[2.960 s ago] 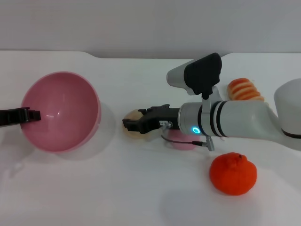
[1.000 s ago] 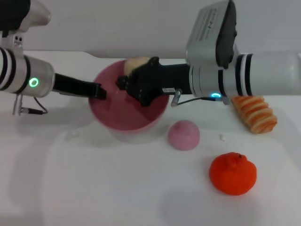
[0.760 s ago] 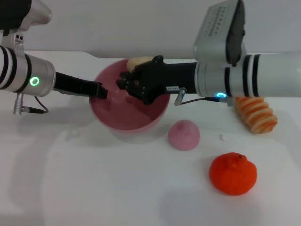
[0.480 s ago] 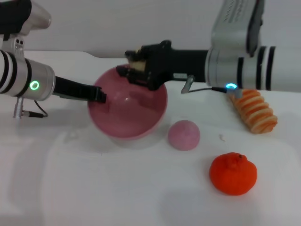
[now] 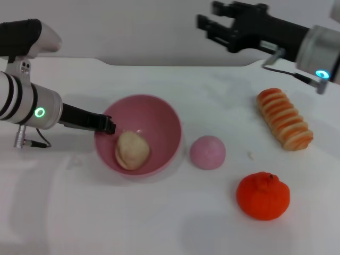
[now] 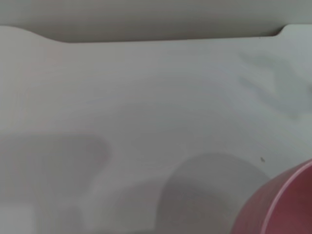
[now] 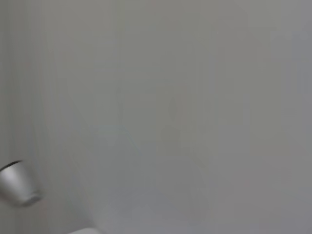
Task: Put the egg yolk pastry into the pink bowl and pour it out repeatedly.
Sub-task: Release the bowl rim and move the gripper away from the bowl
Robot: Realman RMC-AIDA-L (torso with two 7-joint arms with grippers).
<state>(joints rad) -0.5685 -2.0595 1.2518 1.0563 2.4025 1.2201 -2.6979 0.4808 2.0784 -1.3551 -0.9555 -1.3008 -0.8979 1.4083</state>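
Note:
The pale beige egg yolk pastry [image 5: 131, 150] lies inside the pink bowl [image 5: 159, 119], low on its near-left side. My left gripper [image 5: 108, 126] is shut on the bowl's left rim, holding the bowl upright on the table. A curved edge of the pink bowl [image 6: 280, 207] shows in the left wrist view. My right gripper [image 5: 215, 24] hangs open and empty high above the table, far behind and to the right of the bowl. The right wrist view holds mostly a plain grey wall.
A pink-mauve ball [image 5: 207, 152] sits just right of the bowl. An orange [image 5: 263, 195] lies at the front right. A ridged orange-striped bread roll [image 5: 283, 119] lies at the right. The white table [image 5: 159, 223] spreads in front.
My right gripper let go of the pastry over the bowl, then rose and pulled back to the right. The pastry now rests in the bowl, which the left gripper has levelled.

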